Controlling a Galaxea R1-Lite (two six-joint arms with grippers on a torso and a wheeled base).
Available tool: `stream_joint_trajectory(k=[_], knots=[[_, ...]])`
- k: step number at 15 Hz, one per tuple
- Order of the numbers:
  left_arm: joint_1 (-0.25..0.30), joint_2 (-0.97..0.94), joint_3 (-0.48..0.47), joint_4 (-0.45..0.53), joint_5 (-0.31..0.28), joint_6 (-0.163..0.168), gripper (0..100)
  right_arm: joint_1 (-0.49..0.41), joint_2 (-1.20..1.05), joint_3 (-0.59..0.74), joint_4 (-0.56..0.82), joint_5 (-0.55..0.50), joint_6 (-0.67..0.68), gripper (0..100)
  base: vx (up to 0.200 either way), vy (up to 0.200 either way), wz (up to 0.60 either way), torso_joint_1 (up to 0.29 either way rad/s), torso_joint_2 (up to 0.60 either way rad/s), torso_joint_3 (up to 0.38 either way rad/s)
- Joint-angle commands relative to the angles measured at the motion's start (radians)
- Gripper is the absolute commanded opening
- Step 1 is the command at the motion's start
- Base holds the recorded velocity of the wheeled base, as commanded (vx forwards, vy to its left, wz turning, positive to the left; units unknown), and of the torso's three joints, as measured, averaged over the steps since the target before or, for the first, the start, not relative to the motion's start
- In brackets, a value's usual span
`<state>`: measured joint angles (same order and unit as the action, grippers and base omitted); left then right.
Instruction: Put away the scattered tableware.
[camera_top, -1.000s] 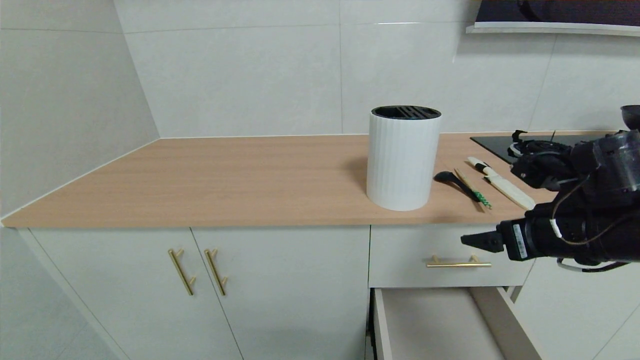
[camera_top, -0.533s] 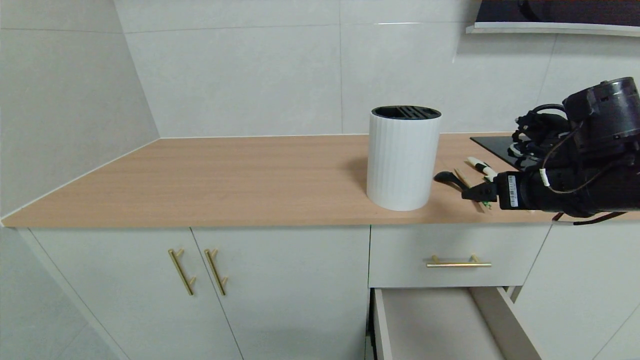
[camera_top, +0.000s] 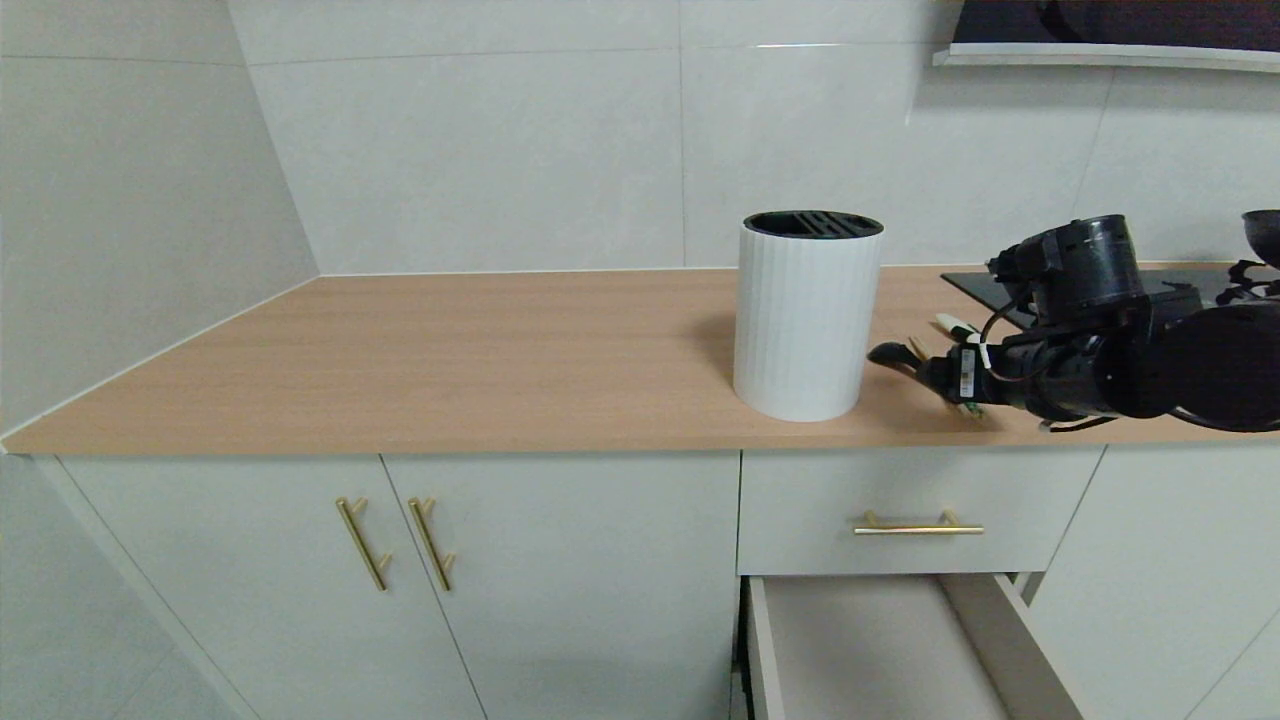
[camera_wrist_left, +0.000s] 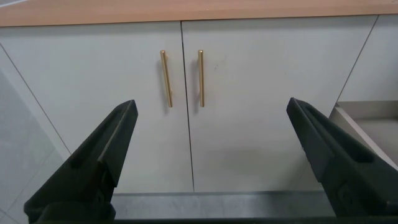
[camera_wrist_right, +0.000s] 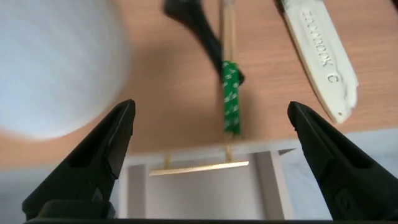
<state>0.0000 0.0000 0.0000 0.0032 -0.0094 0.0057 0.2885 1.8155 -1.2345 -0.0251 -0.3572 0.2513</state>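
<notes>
The right fingers (camera_wrist_right: 102, 158) are spread wide over the table (camera_wrist_right: 161, 118) edge. The green-banded chopsticks (camera_wrist_right: 230, 93) and black spoon (camera_wrist_right: 202, 31) lie between them, the white knife (camera_wrist_right: 320, 53) ahead of one finger.

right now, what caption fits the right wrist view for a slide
Open fingers hover above a black spoon, chopsticks and white knife beside the white holder.

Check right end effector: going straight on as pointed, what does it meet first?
Probably the green-wrapped chopsticks, lying on the countertop beside the black spoon, centred between the open fingers of the right end effector; depth unclear.
</notes>
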Motion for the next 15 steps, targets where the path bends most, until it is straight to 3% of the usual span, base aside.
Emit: stream_joint_trajectory(k=[1,10,11,15], knots=[[0.0,0.0,0.0,0.0,0.0,0.0,100,-0.022,0.057,-0.01,-0.003,0.0,0.0,100,0.0,0.0,0.0,0.0,0.0,0.0],[0.0,0.0,0.0,0.0,0.0,0.0,100,-0.031,0.093,-0.023,-0.006,0.0,0.002,100,0.0,0.0,0.0,0.0,0.0,0.0],[0.0,0.0,0.0,0.0,0.0,0.0,100,-0.031,0.094,-0.023,-0.006,0.001,0.002,0,0.0,0.0,0.0,0.0,0.0,0.0],[0.0,0.0,0.0,0.0,0.0,0.0,100,-0.031,0.091,-0.023,-0.003,0.001,0.002,0,0.0,0.0,0.0,0.0,0.0,0.0]])
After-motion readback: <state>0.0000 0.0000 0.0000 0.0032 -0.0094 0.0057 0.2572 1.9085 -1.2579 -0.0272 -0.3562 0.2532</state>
